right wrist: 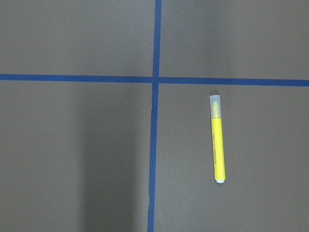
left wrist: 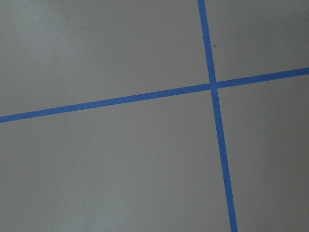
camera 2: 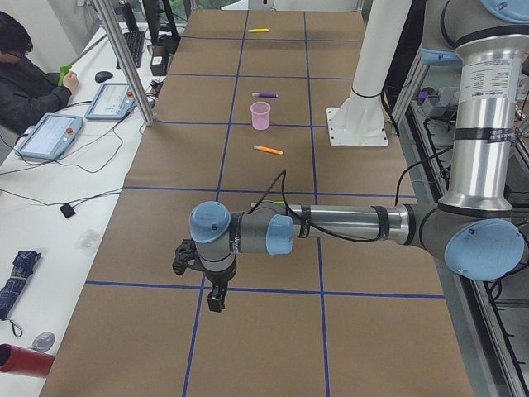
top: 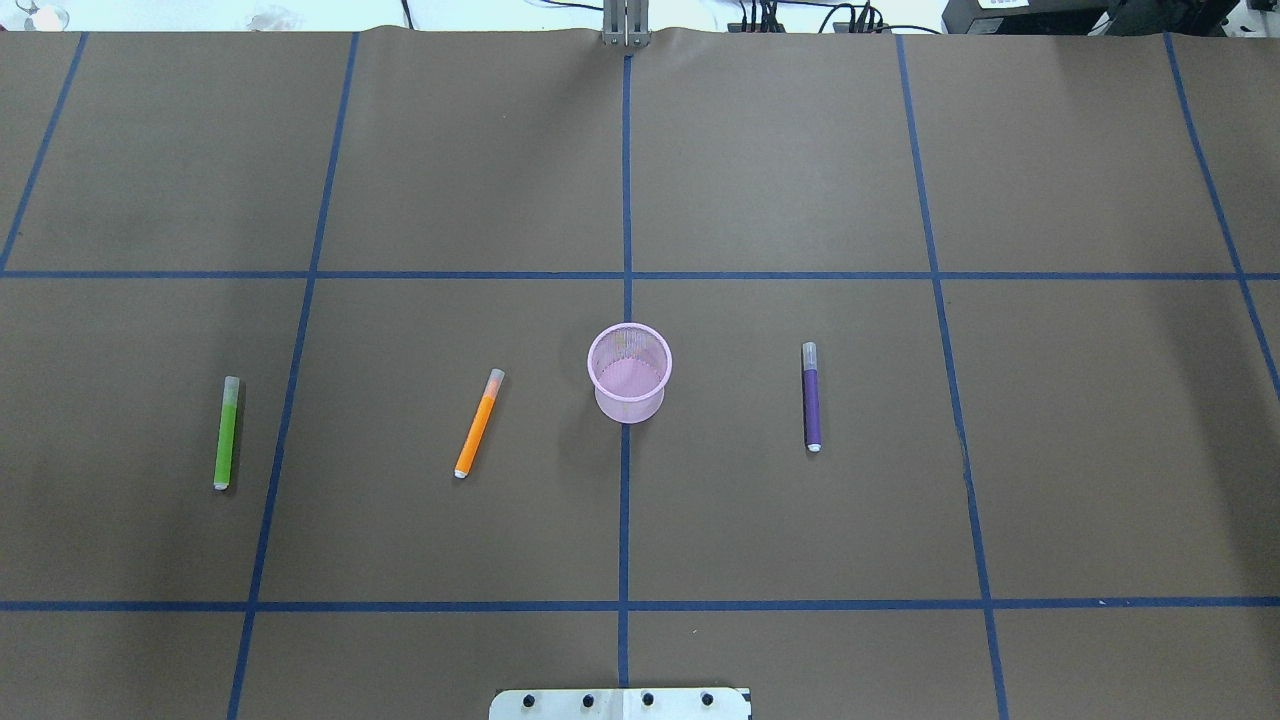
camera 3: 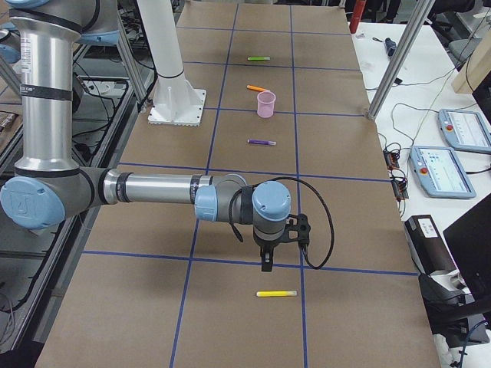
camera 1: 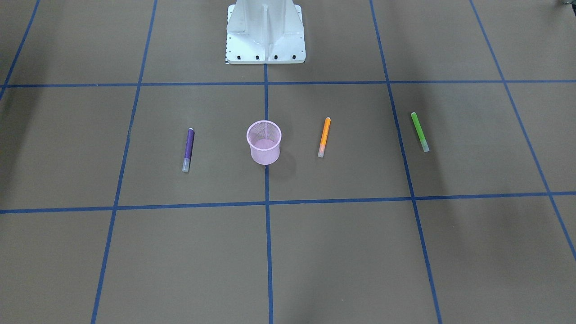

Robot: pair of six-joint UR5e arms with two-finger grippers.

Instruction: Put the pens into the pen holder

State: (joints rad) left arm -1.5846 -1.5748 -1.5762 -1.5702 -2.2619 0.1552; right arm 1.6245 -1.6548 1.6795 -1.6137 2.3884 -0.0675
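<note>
Your work surface is a long table (top: 800,150) covered in brown paper and marked off in squares with blue tape (top: 625,500). A white bench runs along its far side, carrying two teach pendants (camera 2: 50,135) and cables. A person (camera 2: 25,78) sits at that bench.

The white robot base (camera 1: 265,33) is bolted at the table's near edge. The left arm (camera 2: 347,223) and right arm (camera 3: 153,188) each stretch out low over opposite ends of the table.

The left gripper (camera 2: 216,299) points down above a tape line; its wrist camera shows only paper and tape. The right gripper (camera 3: 266,266) hangs well above the table near the yellow pen (right wrist: 217,140) without touching it. You cannot tell how far apart either set of jaws stands, as only the side views show them.

The pink mesh pen holder (top: 630,408) stands upright on the centre tape line. The orange pen (top: 478,424) lies flat near it on the robot's left, and the green pen (top: 227,433) lies further out. The purple pen (top: 811,397) lies flat on the robot's right.
</note>
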